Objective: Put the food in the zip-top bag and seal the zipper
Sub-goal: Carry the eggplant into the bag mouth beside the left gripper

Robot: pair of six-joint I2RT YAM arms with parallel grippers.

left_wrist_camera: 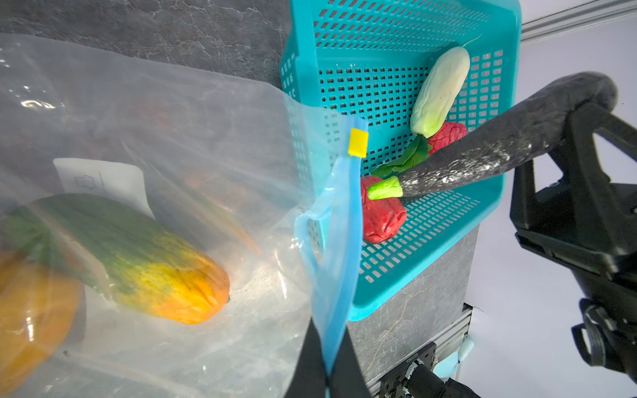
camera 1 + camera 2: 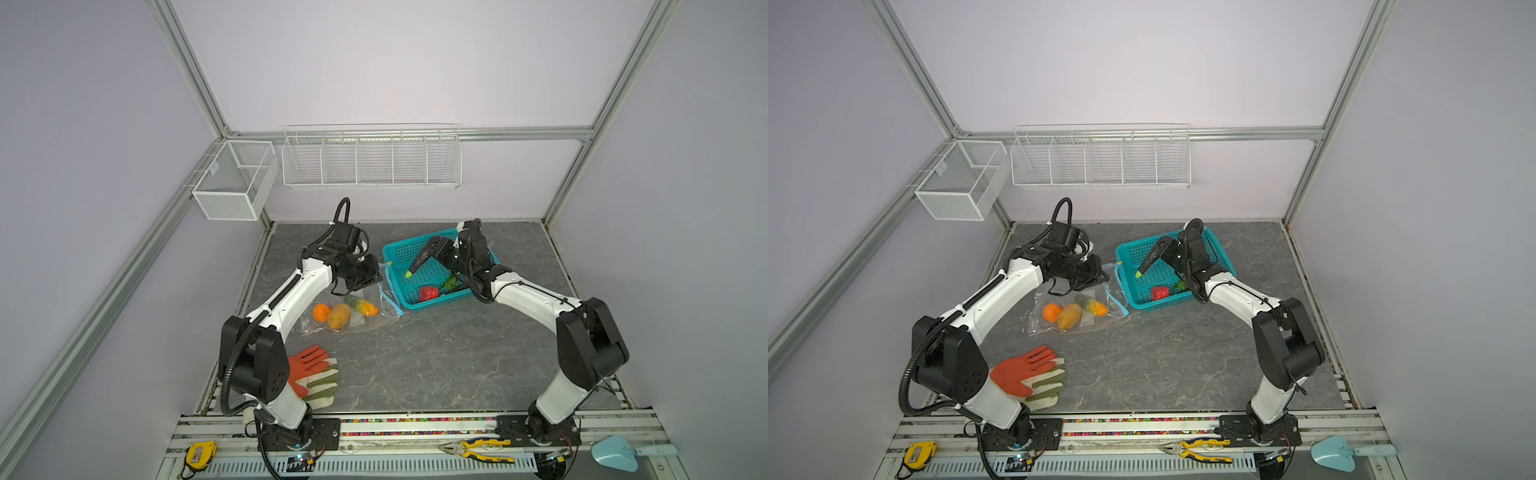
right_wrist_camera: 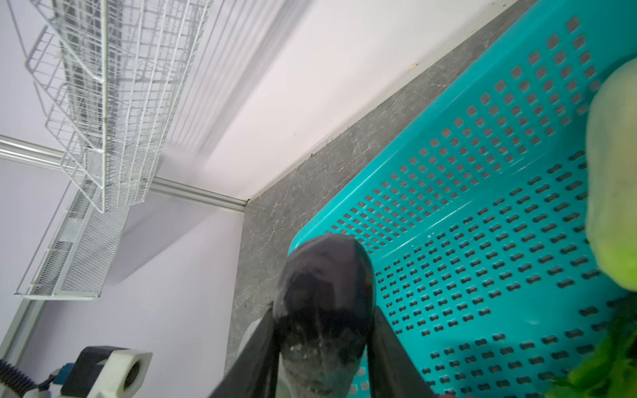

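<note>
Right jaws hold the eggplant [image 1: 482, 151]; left jaws pinch the zipper [image 1: 344, 248].
The left jaws are fully closed on the light-blue zipper of the zip-top bag [image 1: 206, 131], which lies on the desk [image 2: 436, 353] with food [image 2: 338, 316] inside, just beside them. The right jaws, partly open, clamp the eggplant's thick end above the teal basket [image 1: 303, 51].
</note>
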